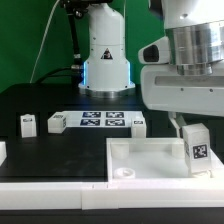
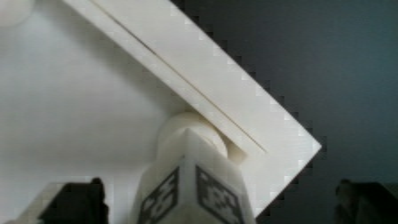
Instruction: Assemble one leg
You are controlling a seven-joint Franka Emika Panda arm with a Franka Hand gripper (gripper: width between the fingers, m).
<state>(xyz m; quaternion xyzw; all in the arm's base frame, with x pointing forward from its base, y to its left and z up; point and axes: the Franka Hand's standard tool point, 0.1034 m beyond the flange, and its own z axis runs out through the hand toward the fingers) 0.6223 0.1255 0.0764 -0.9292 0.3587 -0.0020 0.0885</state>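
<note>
A white leg point(image 1: 197, 148) with a black-and-white tag stands upright at the corner of the large white tray-like piece point(image 1: 150, 158) on the exterior view's right. My gripper point(image 1: 190, 133) hangs right over it. In the wrist view the leg point(image 2: 192, 175) rises from the tray's corner point(image 2: 107, 110), between my two dark fingers point(image 2: 71, 203). The jaws stand wide apart, with a gap on each side of the leg, so my gripper point(image 2: 217, 208) is open and does not hold it.
Three more legs are on the black table: two point(image 1: 28, 123) point(image 1: 57, 122) at the exterior view's left and one point(image 1: 138, 124) beside the marker board point(image 1: 103, 120). The arm's base point(image 1: 105, 55) is at the back. Another white part point(image 1: 2, 150) shows at the left edge.
</note>
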